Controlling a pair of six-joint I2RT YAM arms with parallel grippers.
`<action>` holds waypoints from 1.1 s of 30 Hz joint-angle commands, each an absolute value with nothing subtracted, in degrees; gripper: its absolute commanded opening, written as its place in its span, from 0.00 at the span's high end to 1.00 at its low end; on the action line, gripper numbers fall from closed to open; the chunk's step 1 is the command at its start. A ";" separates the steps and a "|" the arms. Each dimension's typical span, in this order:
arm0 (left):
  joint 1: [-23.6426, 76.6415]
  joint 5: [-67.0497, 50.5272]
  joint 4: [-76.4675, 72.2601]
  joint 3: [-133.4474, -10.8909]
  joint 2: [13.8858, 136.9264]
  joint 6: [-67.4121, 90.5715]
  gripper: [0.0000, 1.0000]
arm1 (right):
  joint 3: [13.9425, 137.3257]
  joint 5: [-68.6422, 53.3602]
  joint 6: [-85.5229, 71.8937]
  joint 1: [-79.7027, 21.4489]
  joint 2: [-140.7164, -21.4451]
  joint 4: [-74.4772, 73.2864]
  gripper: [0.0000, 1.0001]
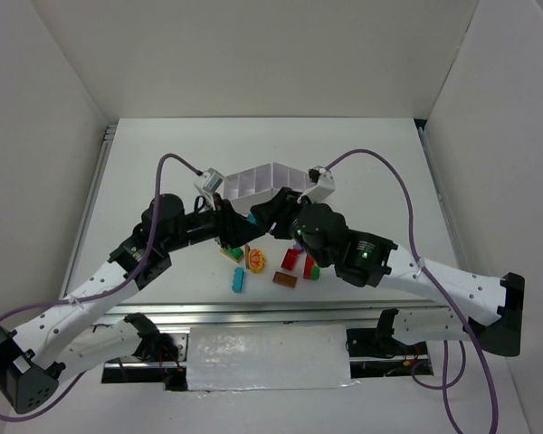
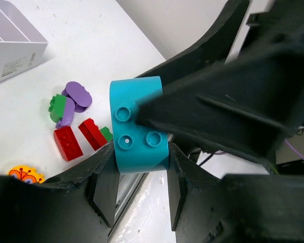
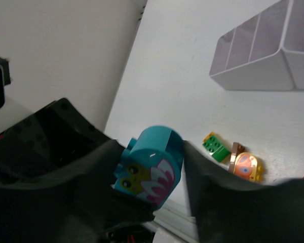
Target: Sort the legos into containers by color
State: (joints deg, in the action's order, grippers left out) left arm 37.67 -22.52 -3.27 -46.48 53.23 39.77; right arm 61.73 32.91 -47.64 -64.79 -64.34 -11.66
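Teal lego (image 2: 134, 147) pinched in left gripper (image 2: 140, 174) only, partly covered, barely seen from overhead.

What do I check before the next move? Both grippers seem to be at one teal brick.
1. Left gripper on teal brick: ok, clamped on both sides.
2. Right gripper on the brick: no, letting go of it.
3. Only one arm holding before they part: ok, only left grips.
4. Tray upright, beyond the grippers: ok.
5. Compartment for teal: cannot tell, contents not visible.
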 commanded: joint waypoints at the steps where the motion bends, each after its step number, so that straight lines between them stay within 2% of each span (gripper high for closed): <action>1: 38.06 -18.65 -5.02 -49.57 52.74 36.57 1.00 | 59.68 30.67 -47.98 -65.74 -61.09 -8.44 0.29; 2: 37.97 -17.76 -4.31 -49.66 52.56 35.43 1.00 | 59.42 31.89 -48.25 -65.39 -60.39 -9.48 0.17; 3: 38.06 -17.06 -3.61 -49.66 52.30 34.98 1.00 | 59.33 32.25 -48.34 -64.96 -59.08 -10.10 0.01; 10: 37.97 -7.66 3.33 -51.58 51.15 30.33 1.00 | 58.01 37.25 -47.99 -61.26 -51.08 -15.55 0.00; 13: 37.88 0.77 8.16 -53.69 52.82 30.85 1.00 | 58.18 40.60 -47.55 -59.77 -46.42 -19.86 0.00; 15: 37.88 10.75 12.45 -55.88 54.31 32.07 1.00 | 58.01 41.92 -47.29 -59.59 -43.35 -22.49 0.00; 19: 37.62 21.26 14.42 -58.53 59.66 32.70 1.00 | 57.04 41.23 -46.76 -59.50 -40.26 -25.22 0.00; 21: 35.35 22.15 13.01 -59.50 61.69 31.47 1.00 | 56.95 40.52 -46.41 -59.59 -39.73 -26.10 0.00; 25: 26.64 11.45 8.54 -63.19 68.88 28.22 1.00 | 56.95 39.46 -45.97 -59.50 -39.55 -28.38 0.00; 33: 22.33 7.30 8.26 -72.06 82.96 24.70 1.00 | 55.55 37.00 -45.00 -59.33 -38.41 -28.83 0.00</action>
